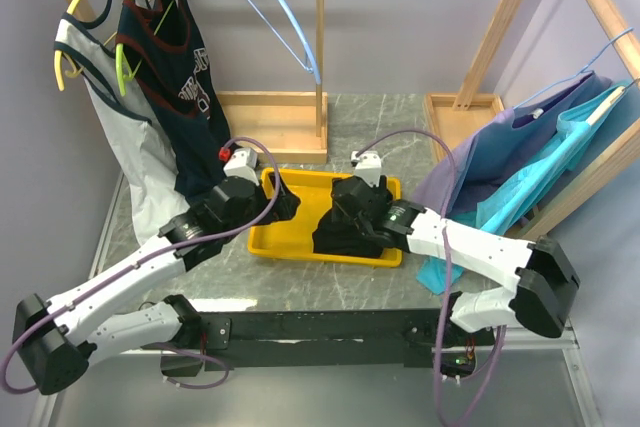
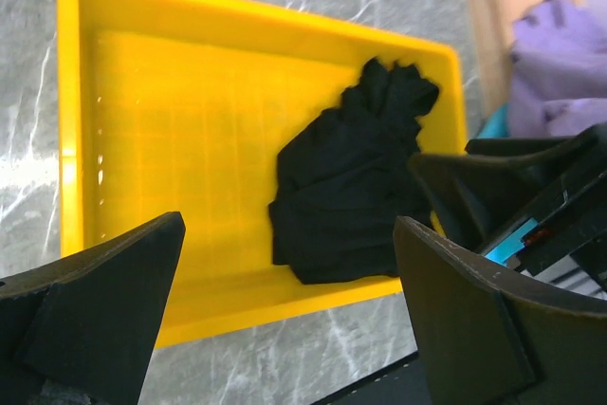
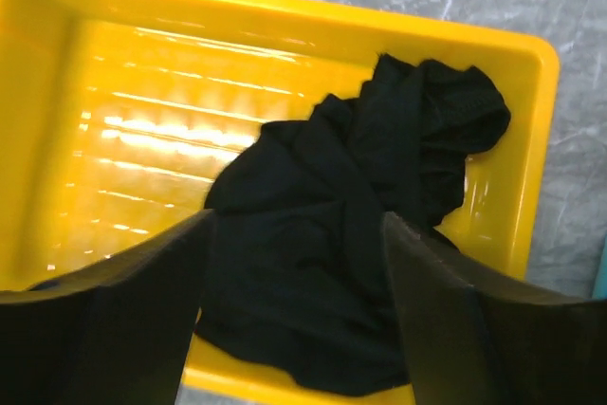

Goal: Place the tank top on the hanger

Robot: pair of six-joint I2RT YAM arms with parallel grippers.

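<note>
The black tank top [image 1: 335, 237] lies crumpled in the right half of a yellow tray [image 1: 285, 249]. It shows in the left wrist view [image 2: 346, 187] and the right wrist view [image 3: 332, 234]. My right gripper [image 1: 347, 209] is open just above it, jaws on either side of the fabric [image 3: 296, 223]. My left gripper [image 1: 283, 202] is open and empty over the tray's left end [image 2: 289, 227], apart from the tank top. The light-blue hanger [image 1: 278, 9] hangs empty from the wooden rail at the back.
A navy top with red trim [image 1: 165, 62] and a white-grey top [image 1: 115, 122] hang on yellow-green hangers at back left. Purple and teal garments [image 1: 530, 157] drape over a wooden frame on the right. The rack's wooden base [image 1: 270, 122] stands behind the tray.
</note>
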